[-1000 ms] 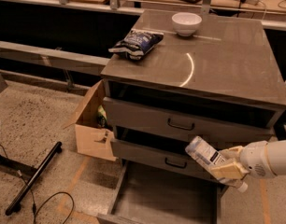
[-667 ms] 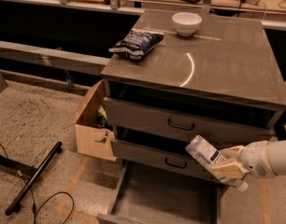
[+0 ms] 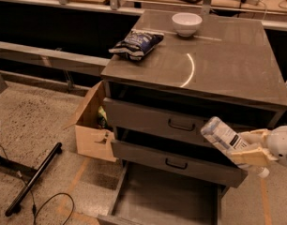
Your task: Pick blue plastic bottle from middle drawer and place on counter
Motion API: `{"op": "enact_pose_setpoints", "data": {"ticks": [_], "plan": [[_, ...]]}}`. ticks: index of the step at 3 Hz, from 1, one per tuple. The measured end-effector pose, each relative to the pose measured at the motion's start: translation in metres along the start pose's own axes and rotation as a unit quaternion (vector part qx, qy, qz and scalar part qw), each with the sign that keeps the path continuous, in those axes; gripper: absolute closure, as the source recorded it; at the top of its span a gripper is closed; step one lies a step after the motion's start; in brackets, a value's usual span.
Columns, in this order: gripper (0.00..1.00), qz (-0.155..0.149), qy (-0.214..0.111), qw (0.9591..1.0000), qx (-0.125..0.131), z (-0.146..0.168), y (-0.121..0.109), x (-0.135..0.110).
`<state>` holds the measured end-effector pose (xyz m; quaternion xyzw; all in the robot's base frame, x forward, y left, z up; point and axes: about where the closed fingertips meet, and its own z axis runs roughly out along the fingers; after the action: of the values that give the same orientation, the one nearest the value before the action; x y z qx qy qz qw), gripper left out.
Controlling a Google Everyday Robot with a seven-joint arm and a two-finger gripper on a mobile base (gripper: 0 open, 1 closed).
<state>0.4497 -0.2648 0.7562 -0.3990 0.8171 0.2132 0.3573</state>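
The blue plastic bottle (image 3: 222, 135), clear with a pale bluish label, is held tilted in the air in front of the right end of the drawer fronts. My gripper (image 3: 246, 153), with tan fingers, is shut on its lower part and reaches in from the right edge. The middle drawer (image 3: 167, 198) stands pulled out at the bottom of the view, its grey floor bare. The counter (image 3: 218, 60), a glossy grey-brown slab with a curved glare streak, lies above and behind the bottle.
A dark blue snack bag (image 3: 136, 43) and a white bowl (image 3: 186, 23) sit on the counter's left half. Two drawer fronts with black handles (image 3: 181, 125) face me. An open cardboard box (image 3: 92, 125) stands left of the cabinet. A black bar and cable (image 3: 33, 179) lie on the floor.
My gripper has risen and shifted a little to the right with the bottle, from beside the lower drawer front to the level of the upper one.
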Motion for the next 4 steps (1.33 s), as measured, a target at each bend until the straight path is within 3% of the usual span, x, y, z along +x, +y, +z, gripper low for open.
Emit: {"op": "enact_pose_setpoints", "data": {"ticks": [2, 3, 4], "plan": [[1.0, -0.055, -0.001, 0.9978, 0.037, -0.083, -0.025, -0.076], [1.0, -0.077, 0.008, 0.9942, 0.075, -0.108, -0.056, -0.124], [1.0, -0.102, 0.029, 0.9876, 0.115, -0.101, -0.087, -0.157]]}}
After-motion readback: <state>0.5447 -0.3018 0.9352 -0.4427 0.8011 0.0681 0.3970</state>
